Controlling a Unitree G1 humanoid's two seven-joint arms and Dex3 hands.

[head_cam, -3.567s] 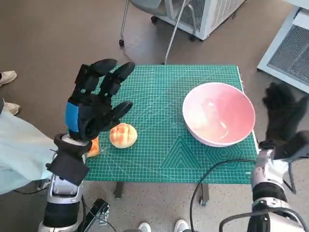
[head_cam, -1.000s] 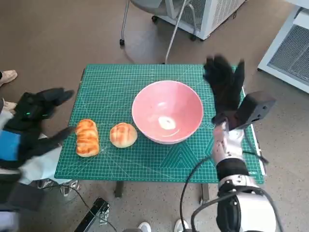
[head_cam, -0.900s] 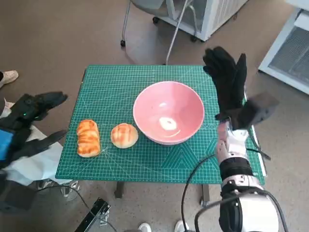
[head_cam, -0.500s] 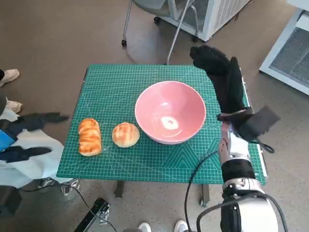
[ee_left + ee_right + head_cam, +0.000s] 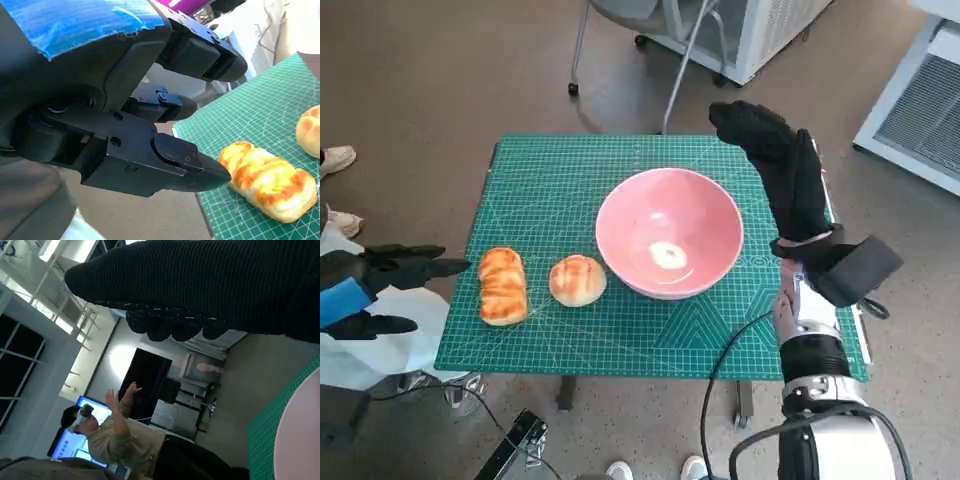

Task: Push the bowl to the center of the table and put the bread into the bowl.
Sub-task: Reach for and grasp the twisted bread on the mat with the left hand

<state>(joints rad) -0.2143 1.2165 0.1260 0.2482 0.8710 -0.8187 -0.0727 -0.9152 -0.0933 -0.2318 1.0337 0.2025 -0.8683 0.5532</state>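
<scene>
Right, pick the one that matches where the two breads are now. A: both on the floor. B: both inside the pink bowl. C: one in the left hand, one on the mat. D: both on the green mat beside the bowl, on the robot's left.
D: the long loaf and the round bun lie on the green mat beside the pink bowl, which holds neither, and the left hand holds nothing.

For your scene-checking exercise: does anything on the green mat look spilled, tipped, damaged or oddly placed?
Nothing stands out. The pink bowl sits upright near the middle of the mat, and the long bread and round bun lie intact beside it. Both the left hand and the right hand are off them.
</scene>
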